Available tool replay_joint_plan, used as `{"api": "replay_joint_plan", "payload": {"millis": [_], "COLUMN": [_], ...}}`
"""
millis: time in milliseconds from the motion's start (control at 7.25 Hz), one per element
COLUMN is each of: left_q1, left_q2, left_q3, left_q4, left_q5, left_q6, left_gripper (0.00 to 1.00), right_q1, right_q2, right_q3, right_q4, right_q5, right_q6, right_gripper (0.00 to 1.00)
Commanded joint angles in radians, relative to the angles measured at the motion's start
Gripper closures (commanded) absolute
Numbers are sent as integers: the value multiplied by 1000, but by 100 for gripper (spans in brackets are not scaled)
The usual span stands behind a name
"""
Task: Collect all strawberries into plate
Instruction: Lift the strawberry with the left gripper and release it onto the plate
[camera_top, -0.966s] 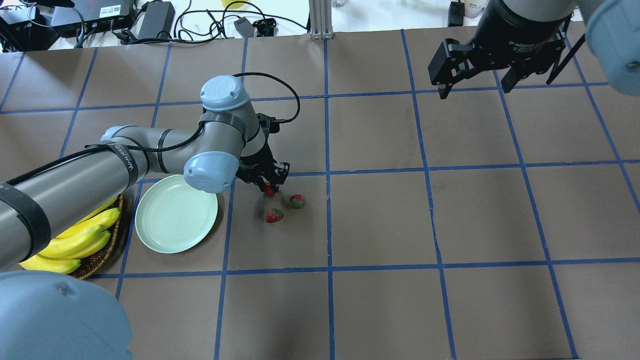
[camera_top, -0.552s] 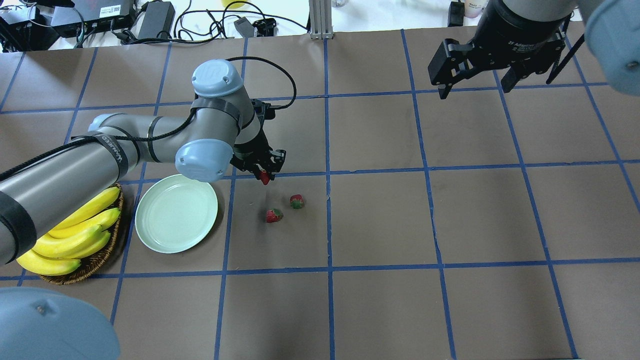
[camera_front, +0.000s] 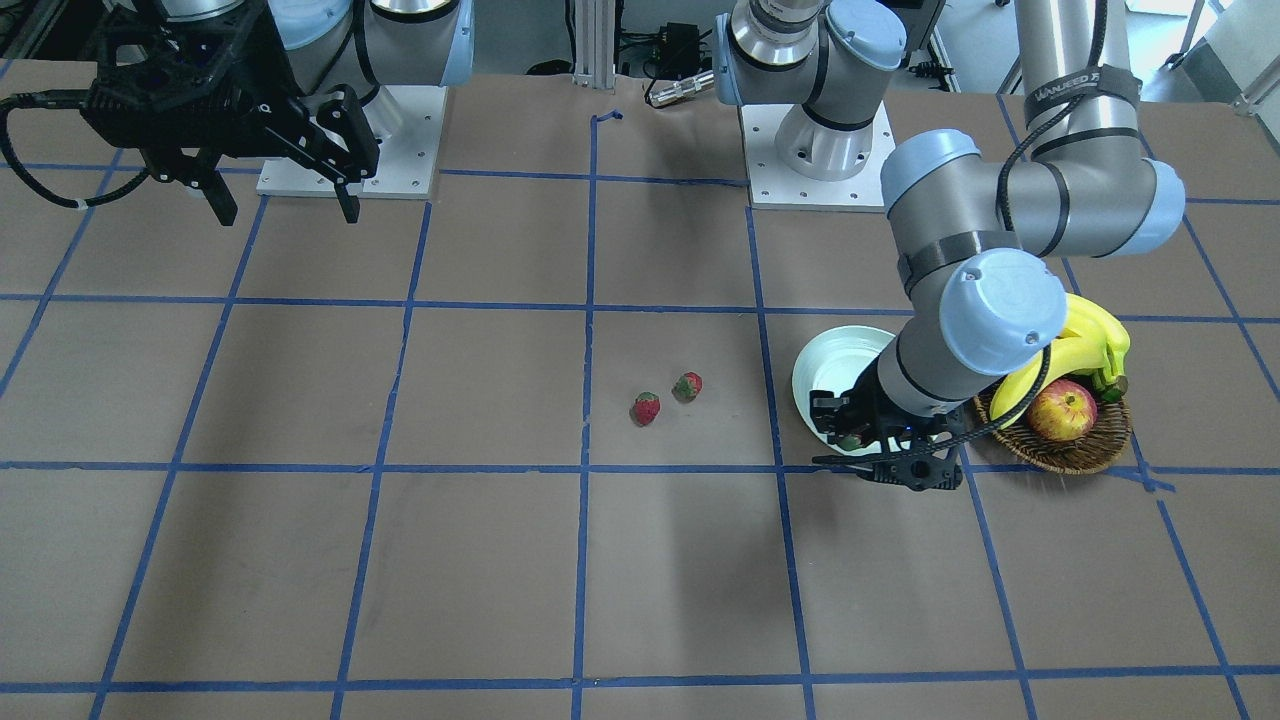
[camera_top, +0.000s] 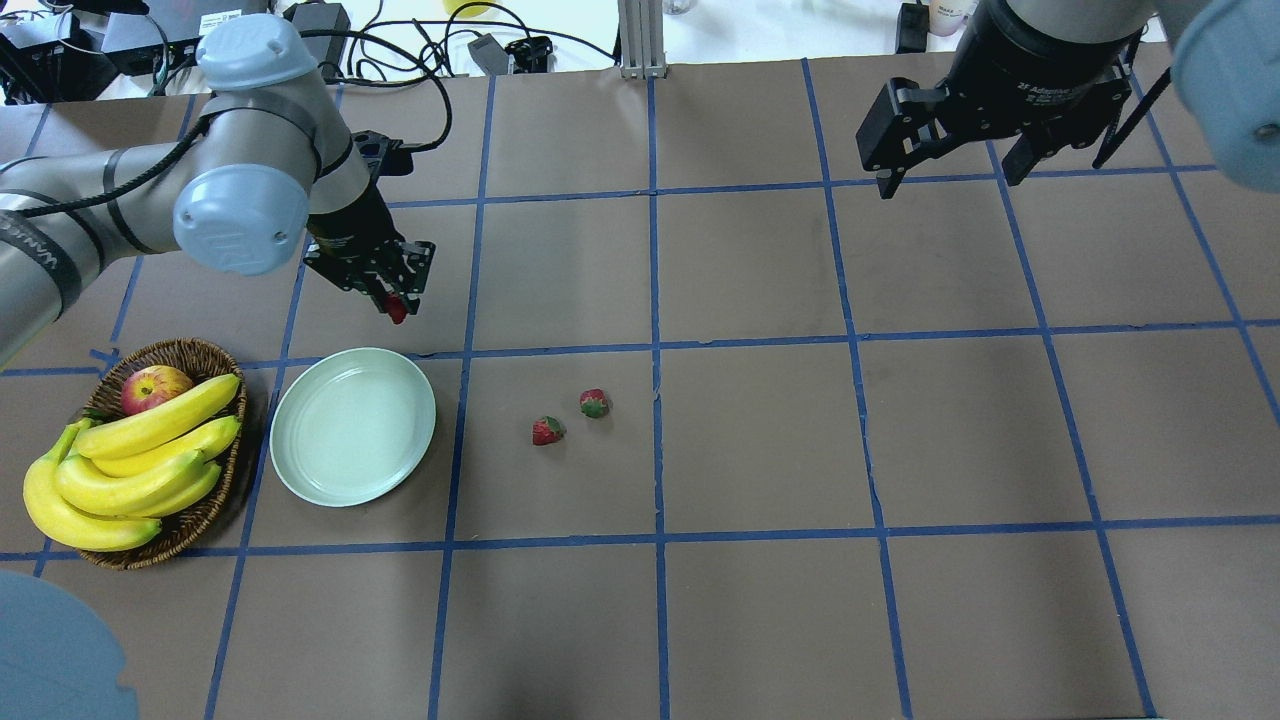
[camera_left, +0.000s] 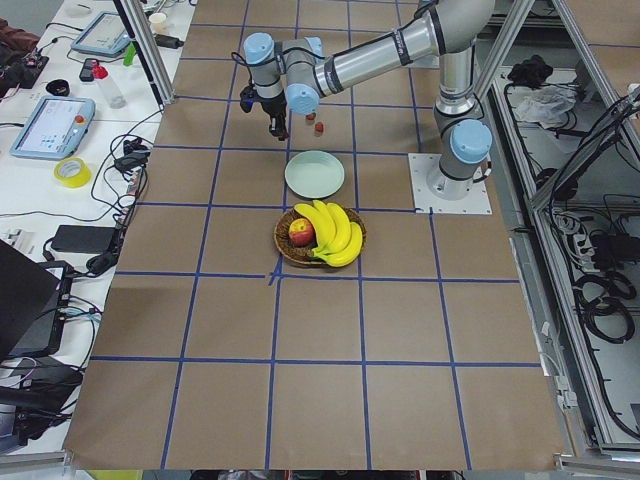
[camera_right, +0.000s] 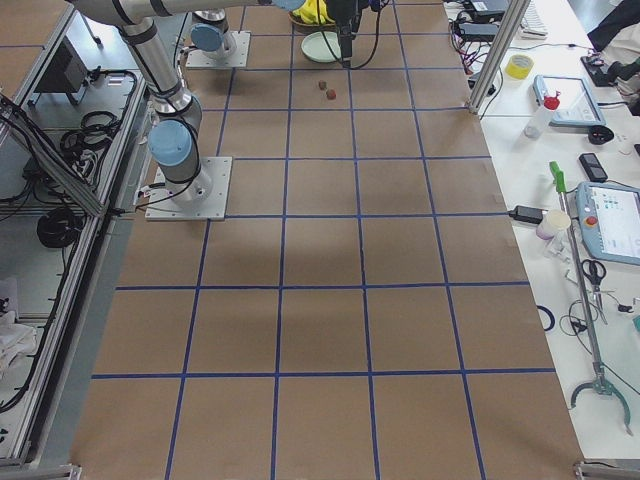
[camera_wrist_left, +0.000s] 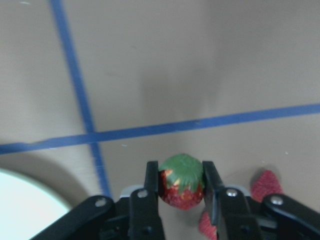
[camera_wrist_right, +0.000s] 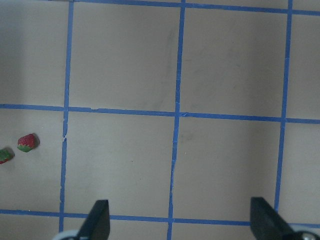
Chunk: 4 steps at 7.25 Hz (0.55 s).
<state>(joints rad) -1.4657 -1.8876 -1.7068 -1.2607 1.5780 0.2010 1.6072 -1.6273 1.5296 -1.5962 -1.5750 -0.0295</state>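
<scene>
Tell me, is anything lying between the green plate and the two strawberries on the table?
Only bare brown paper crossed by one blue tape line, seen in the overhead view between the plate and the nearer strawberry.

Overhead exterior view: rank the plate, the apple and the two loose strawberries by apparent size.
1. Plate.
2. Apple, partly hidden behind the bananas.
3. The two loose strawberries look alike, so they tie.

White lettering on the black body of the right gripper (camera_top: 950, 172), seen from overhead: "2F Adaptive", the rest too small to read. Over on the left arm (camera_front: 1095, 160), a black strap (camera_front: 1082, 88) with white capitals, roughly "WANJEED".
</scene>
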Motion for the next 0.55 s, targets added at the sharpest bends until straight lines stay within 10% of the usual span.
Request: {"api": "replay_joint_plan", "payload": {"millis": [0,414], "left_q1": [135,231], "left_q2": [13,-4], "left_q3": [-60,-154], "left_q4": [-26,-25], "left_q5": [5,-7], "left_q6": [112,200], "left_gripper": [100,100], "right_q1": [2,-1], "right_q2": [-2,0], "right_q3": [1,3], "right_q4": [2,4], "right_q5": [0,-2], "right_q6": [-33,-36], "right_gripper": [0,0]}}
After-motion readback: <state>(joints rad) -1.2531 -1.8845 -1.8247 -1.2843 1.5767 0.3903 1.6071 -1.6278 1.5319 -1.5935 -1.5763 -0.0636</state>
